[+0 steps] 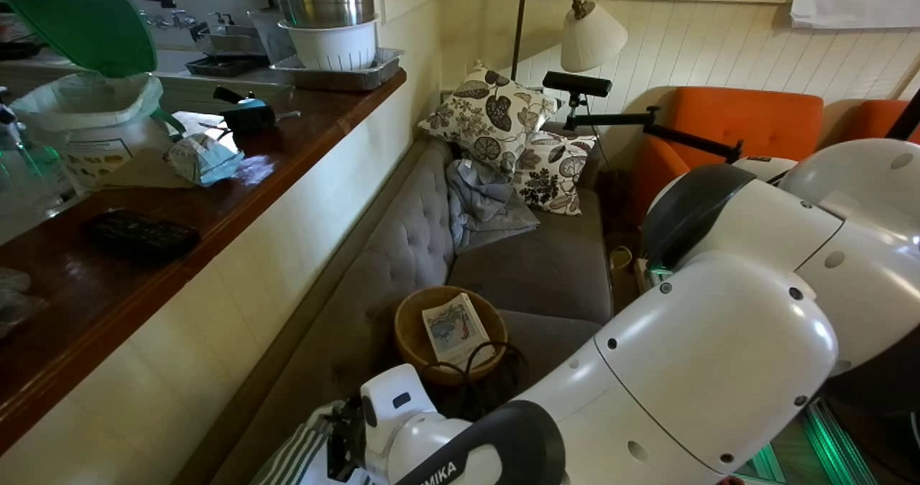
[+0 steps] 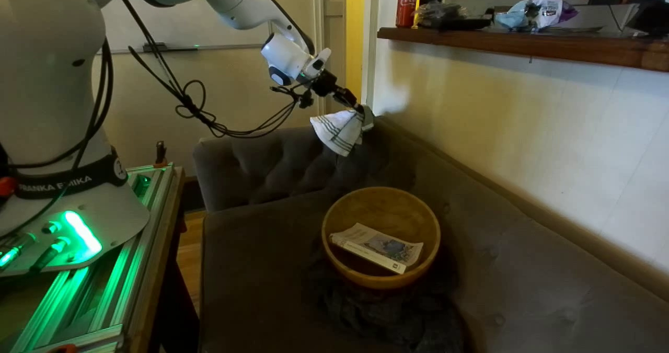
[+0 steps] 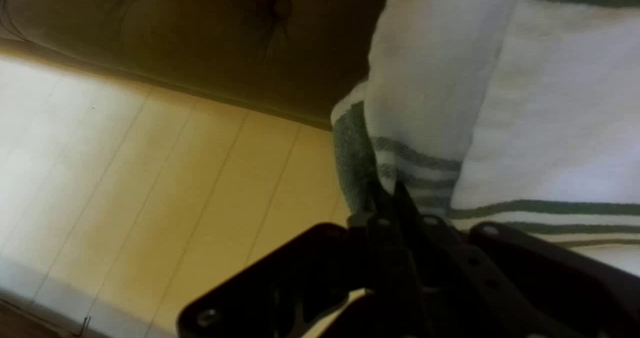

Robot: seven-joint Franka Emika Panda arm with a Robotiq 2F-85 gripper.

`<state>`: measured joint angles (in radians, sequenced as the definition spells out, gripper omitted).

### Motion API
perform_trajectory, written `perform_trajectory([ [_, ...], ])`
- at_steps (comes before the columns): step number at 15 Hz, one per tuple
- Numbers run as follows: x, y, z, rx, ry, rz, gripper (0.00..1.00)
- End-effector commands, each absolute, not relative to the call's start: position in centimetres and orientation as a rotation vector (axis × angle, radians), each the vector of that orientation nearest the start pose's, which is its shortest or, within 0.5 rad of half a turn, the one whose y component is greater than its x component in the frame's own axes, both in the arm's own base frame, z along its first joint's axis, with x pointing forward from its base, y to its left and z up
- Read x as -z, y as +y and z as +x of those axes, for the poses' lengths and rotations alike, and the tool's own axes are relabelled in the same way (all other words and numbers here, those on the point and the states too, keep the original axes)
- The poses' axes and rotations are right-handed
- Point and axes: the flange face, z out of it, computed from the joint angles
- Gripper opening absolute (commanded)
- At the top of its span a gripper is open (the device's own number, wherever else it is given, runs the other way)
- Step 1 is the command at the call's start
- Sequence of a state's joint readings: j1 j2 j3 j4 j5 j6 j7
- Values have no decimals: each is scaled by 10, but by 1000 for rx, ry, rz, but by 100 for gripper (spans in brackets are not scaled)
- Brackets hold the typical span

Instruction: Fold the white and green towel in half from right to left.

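The white towel with green stripes [image 2: 338,132] is in my gripper near one corner of the grey sofa. It also shows at the bottom edge in an exterior view [image 1: 298,450] and fills the right side of the wrist view [image 3: 555,127]. My gripper [image 3: 392,190] is shut on a pinched edge of the towel, with cloth on both sides of the fingertips. In an exterior view the gripper [image 2: 359,107] points down and right, and the towel hangs from it in folds. I cannot tell whether its lower part touches the sofa. In an exterior view the arm hides much of the towel.
A wooden bowl [image 2: 431,238] holding a book [image 2: 384,246] stands on the sofa [image 2: 251,259]. The panelled wall [image 2: 496,123] and a wooden ledge [image 2: 522,44] run alongside. Loose cables [image 2: 209,120] hang from the arm. Patterned cushions [image 1: 496,122] and a grey cloth [image 1: 485,208] lie farther along.
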<state>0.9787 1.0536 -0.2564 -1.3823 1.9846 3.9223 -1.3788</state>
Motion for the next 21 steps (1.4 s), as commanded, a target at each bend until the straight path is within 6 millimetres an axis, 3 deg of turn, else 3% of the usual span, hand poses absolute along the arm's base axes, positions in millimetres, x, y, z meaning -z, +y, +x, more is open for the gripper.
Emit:
perform_trajectory([
  [1,-177,342,518,1536,12,-3207,1],
  [4,-175,383,510,1394,-54,-3049,1],
  [5,-173,384,516,1371,-71,-2996,1],
  [9,-181,427,513,1270,-140,-2806,1],
  [13,-203,461,529,1196,-162,-2607,1],
  [17,-212,506,541,1083,-158,-2437,1],
  [18,-212,516,542,1031,-157,-2404,28],
  [21,-218,541,545,883,-142,-2305,42],
])
